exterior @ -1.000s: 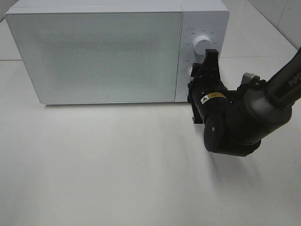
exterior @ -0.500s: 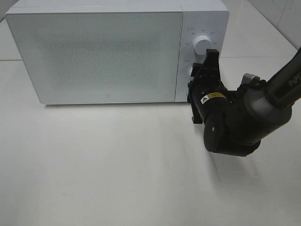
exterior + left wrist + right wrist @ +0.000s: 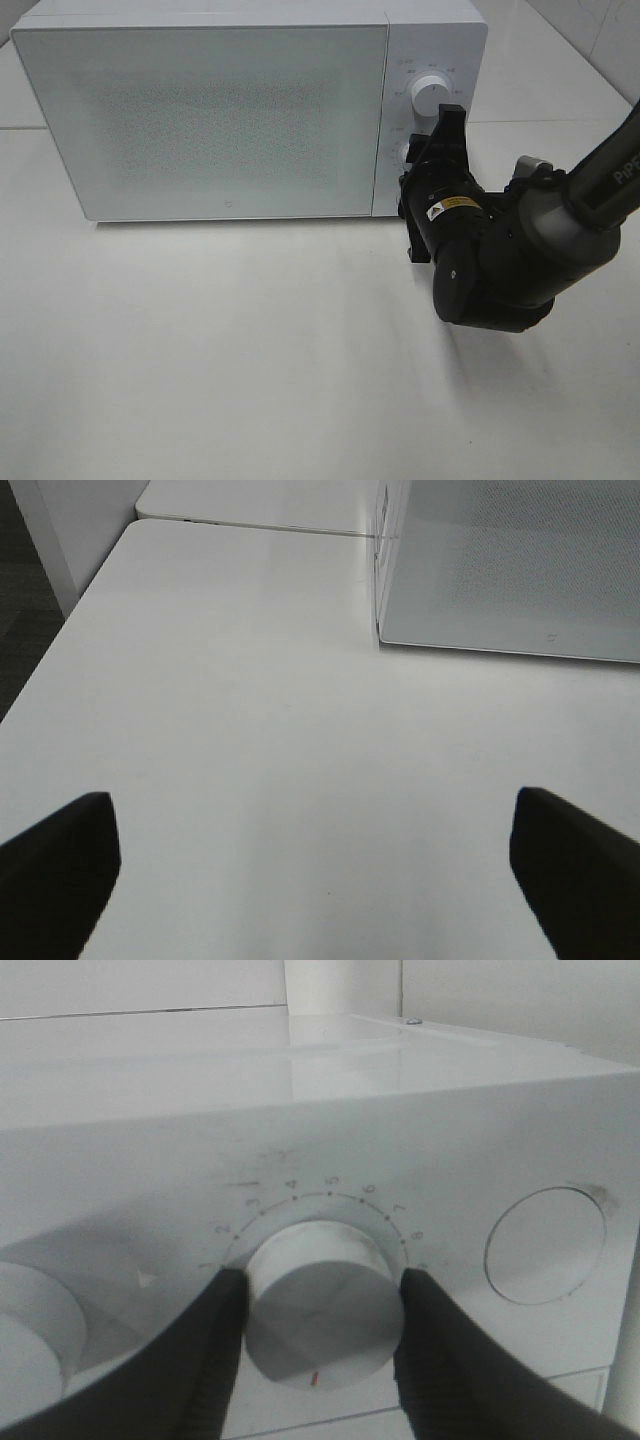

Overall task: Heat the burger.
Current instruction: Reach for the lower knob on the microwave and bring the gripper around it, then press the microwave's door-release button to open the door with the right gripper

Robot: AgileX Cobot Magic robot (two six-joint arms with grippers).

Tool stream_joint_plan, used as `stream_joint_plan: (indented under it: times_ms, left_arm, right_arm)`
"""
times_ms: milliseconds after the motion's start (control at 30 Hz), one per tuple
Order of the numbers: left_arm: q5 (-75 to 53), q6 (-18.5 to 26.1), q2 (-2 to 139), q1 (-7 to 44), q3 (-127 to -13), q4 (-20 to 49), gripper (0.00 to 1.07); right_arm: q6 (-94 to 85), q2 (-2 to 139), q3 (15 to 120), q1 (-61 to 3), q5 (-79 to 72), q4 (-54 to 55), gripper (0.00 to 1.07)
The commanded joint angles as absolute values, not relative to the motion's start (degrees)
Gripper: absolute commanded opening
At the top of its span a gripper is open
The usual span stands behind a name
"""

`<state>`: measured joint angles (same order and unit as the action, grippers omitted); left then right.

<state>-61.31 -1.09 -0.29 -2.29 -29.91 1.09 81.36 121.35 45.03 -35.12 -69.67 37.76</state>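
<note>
The burger is out of view. The white microwave (image 3: pixel 200 120) stands at the back of the table with its frosted door shut. My right gripper (image 3: pixel 418 150) reaches to the control panel, and its two dark fingers (image 3: pixel 205 1360) press on either side of the lower white knob (image 3: pixel 322 1305), which has a numbered dial around it. The knob's red mark points toward the camera side. My left gripper (image 3: pixel 318 870) hangs open over bare tabletop, with nothing between its fingers, beside the microwave's left corner (image 3: pixel 385 630).
The upper white knob (image 3: pixel 430 95) sits above the gripped one. A round recessed disc (image 3: pixel 545 1245) lies on the panel beside the gripped knob. The white table (image 3: pixel 250 350) extends in front of the microwave. The table's left edge (image 3: pixel 60 640) drops to a dark floor.
</note>
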Motion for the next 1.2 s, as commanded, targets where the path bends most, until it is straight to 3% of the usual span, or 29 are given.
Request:
stream_joint_plan:
  times_ms: [33, 133, 367, 633, 1200]
  left_arm:
    - [-61.25, -0.97, -1.38, -2.23, -29.68, 1.60, 0.98]
    - [-61.25, -0.97, -1.38, -2.23, -29.68, 1.60, 0.98]
    - [-61.25, -0.97, -1.38, -2.23, -29.68, 1.60, 0.98]
    - [-61.25, -0.97, -1.38, -2.23, -29.68, 1.60, 0.98]
    - [-61.25, -0.97, -1.38, -2.23, -29.68, 1.60, 0.98]
  right_arm:
    - [82.16, 120.32, 47.78, -35.41, -77.01, 26.41, 0.23]
    - [81.70, 120.32, 47.73, -35.41, -76.55, 27.85, 0.36]
    - [76.89, 120.09, 47.73, -35.41, -72.02, 33.29, 0.48]
    - [74.89, 119.63, 47.73, -35.41, -69.90, 35.24, 0.77]
    - [67.90, 109.78, 38.33, -35.52, -58.61, 30.60, 0.75]
